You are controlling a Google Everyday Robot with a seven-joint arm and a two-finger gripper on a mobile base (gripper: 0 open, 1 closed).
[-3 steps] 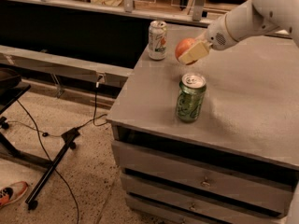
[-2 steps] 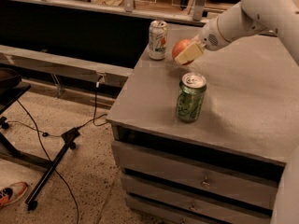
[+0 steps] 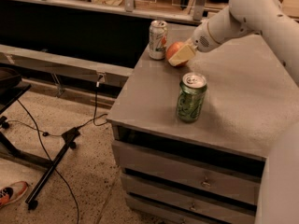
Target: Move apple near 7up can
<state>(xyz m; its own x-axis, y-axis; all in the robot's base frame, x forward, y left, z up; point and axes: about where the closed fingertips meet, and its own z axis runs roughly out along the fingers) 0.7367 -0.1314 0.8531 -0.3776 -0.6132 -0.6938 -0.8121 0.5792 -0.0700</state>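
Gripper [image 3: 180,55]: at the far left of the table [image 3: 243,106], reaching in from the right; jaws opening around the apple.
Apple [image 3: 172,49]: in the jaws, low at the tabletop; resting or just lifted, cannot tell.
7up can [image 3: 158,39]: upright, just left of the apple; narrow gap, apparently not touching.
Governing relation: 7up can directly left of the jaws, at about the same depth, the apple between.
Green can [image 3: 191,98]: upright, nearer the front edge, apart from that line.
Judgement: placement nearly met; release under way.
Risk: nudging the 7up can on opening.
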